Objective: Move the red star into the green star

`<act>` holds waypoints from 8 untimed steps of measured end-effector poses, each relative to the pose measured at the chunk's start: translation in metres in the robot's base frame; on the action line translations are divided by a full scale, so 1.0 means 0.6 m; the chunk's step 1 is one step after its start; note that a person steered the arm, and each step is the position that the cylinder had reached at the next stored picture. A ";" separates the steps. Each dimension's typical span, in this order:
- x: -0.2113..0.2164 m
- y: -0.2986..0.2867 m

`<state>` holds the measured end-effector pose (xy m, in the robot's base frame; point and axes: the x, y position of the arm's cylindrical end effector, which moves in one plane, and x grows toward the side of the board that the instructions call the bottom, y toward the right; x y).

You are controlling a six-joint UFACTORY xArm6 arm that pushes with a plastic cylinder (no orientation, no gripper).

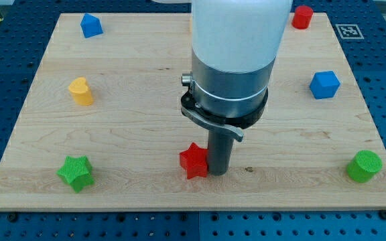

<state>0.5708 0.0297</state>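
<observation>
The red star lies near the view's bottom, at the middle of the wooden board. My tip stands right against its right side, touching or nearly touching it. The green star sits at the view's bottom left, far to the left of the red star. The arm's large white and grey body hangs over the board's middle and hides what lies behind it.
A blue block sits at the top left, a yellow block at the left. A red block is at the top right, a blue cube at the right, a green cylinder at the bottom right.
</observation>
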 end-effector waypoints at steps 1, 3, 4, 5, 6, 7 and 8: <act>-0.001 0.000; -0.023 -0.060; -0.023 -0.091; -0.032 -0.105; -0.051 -0.111; -0.015 -0.126; -0.004 -0.128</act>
<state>0.5687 -0.0472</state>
